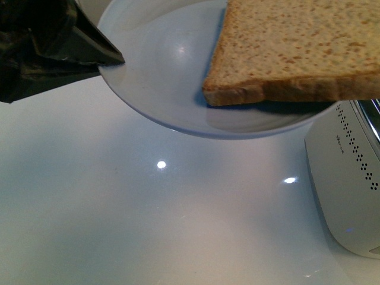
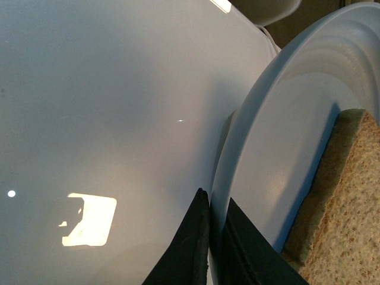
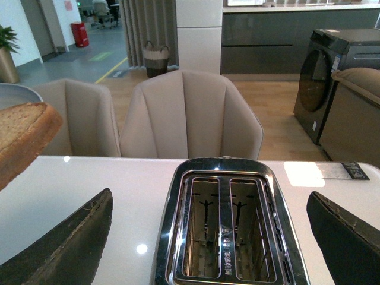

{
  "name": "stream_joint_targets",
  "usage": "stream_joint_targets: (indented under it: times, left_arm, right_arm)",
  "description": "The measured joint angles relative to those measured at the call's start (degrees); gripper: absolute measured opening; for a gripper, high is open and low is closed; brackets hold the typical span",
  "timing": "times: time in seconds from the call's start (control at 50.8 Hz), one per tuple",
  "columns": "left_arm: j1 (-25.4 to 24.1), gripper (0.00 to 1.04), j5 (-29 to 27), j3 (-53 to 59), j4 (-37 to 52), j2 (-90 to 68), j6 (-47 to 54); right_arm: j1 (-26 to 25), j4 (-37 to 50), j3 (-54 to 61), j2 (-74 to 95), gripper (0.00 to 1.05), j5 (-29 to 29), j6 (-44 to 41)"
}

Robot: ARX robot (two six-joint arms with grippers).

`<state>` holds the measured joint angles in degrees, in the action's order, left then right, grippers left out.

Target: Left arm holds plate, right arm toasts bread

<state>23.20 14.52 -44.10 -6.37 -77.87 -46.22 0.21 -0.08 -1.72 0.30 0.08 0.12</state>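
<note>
My left gripper (image 1: 116, 62) is shut on the rim of the pale bluish-white plate (image 1: 160, 77) and holds it above the white table. The square brown bread slice (image 1: 297, 50) lies on the plate, its right part sticking out past the rim. In the left wrist view the black jaws pinch the plate's rim (image 2: 237, 154) between them, with the bread (image 2: 341, 202) beside them. My right gripper (image 3: 211, 237) is open, its jaws wide apart over the toaster (image 3: 222, 228), whose two slots are empty. The bread's edge (image 3: 21, 136) shows at that view's side.
The white toaster (image 1: 347, 178) stands at the right on the glossy white table (image 1: 148, 225), just under the plate's right edge. Beige chairs (image 3: 190, 113) stand behind the table. A washing machine (image 3: 332, 77) stands further back.
</note>
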Motion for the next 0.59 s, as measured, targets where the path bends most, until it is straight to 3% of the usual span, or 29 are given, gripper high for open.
stream_joint_targets:
  times: [0.236, 0.591]
  left_arm:
    - [4.7, 0.03, -1.03, -0.07, 0.55, -0.02, -4.98]
    - [5.51, 0.03, -1.09, -0.07, 1.11, -0.02, -7.28]
  right_arm:
    - [0.0, 0.0, 0.0, 0.0, 0.96, 0.0, 0.0]
    - [0.0, 0.0, 0.0, 0.0, 0.96, 0.0, 0.0]
